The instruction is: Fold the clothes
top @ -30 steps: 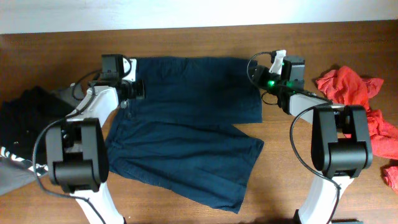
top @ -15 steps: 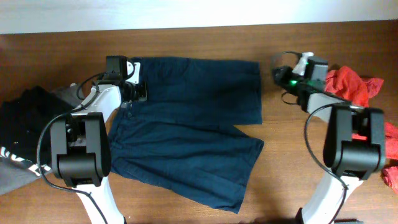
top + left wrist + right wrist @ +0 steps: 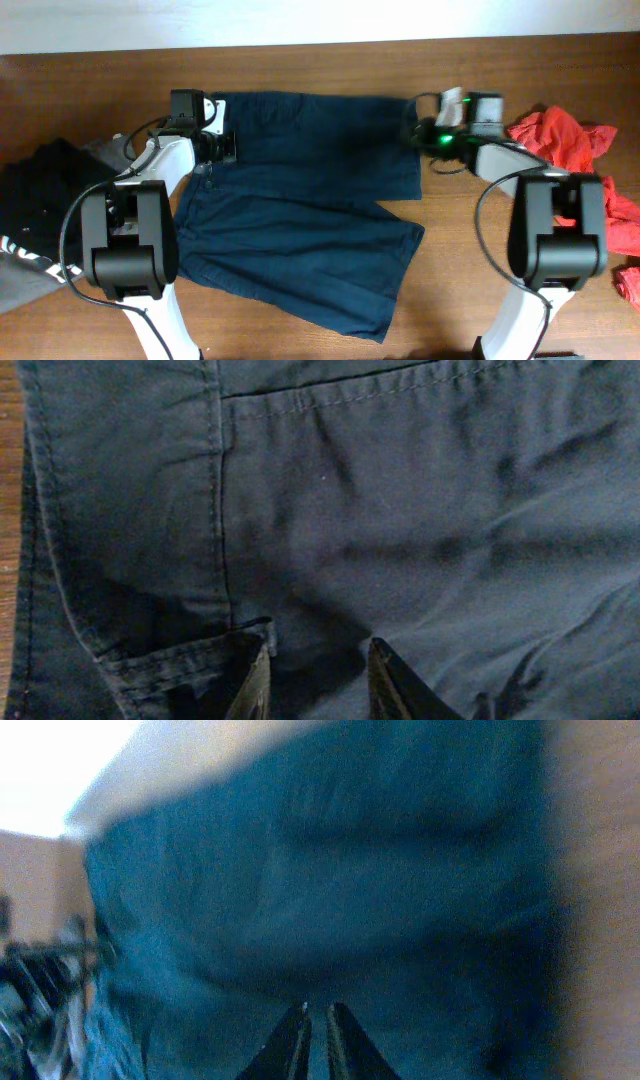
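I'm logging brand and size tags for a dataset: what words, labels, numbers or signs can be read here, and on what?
No text can be read in any view.
The navy shorts show only seams and stitching, with no tag or print.
The white marks on the black garment at far left are too small to read.

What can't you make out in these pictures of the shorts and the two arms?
Left wrist: the bottom edge cuts off the fingers, so whether the left jaws pinch the shorts is unclear.
Right wrist: blur hides whether the right jaws hold cloth.
Overhead: the arms cover the shorts' upper corners; the red cloth runs off the right edge, the black cloth off the left.
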`<action>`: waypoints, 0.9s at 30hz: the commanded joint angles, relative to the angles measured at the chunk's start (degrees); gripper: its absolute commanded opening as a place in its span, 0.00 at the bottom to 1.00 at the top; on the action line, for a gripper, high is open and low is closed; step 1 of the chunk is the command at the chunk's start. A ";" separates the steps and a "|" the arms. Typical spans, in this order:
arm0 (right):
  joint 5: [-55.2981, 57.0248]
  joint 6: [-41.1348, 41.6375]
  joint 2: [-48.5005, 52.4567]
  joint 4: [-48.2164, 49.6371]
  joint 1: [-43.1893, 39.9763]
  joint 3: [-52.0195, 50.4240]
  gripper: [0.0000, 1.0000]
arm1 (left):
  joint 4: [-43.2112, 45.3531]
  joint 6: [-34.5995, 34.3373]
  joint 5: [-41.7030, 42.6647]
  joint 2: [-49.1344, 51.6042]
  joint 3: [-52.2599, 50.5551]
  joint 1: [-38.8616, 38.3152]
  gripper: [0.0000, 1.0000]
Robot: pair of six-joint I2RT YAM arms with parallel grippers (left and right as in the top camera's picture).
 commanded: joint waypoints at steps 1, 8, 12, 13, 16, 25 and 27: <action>7.45 -5.09 -0.94 -3.50 4.85 0.63 0.11 | -0.72 0.46 1.38 3.76 -1.18 -0.42 0.33; 27.06 -1.81 0.57 -9.40 7.65 0.63 0.10 | -0.81 0.46 1.38 3.76 -1.18 -0.39 0.33; 40.11 0.24 0.57 -13.46 4.57 0.63 0.11 | -0.72 0.46 1.36 3.76 -1.18 -0.37 0.33; 41.13 0.17 0.57 -13.77 3.34 0.63 0.12 | -0.52 0.48 1.36 3.76 -1.18 -0.35 0.33; 37.59 -1.51 0.57 -13.25 -0.83 0.94 0.12 | -0.04 0.48 1.38 3.76 -1.18 -0.35 0.34; 25.05 -11.23 -1.36 -23.37 -5.73 10.25 0.11 | -8.35 0.50 3.91 2.29 6.73 -0.33 0.40; 20.41 -12.63 -3.15 -27.91 -6.14 13.11 0.12 | -12.74 0.85 3.91 0.81 10.88 -0.33 0.41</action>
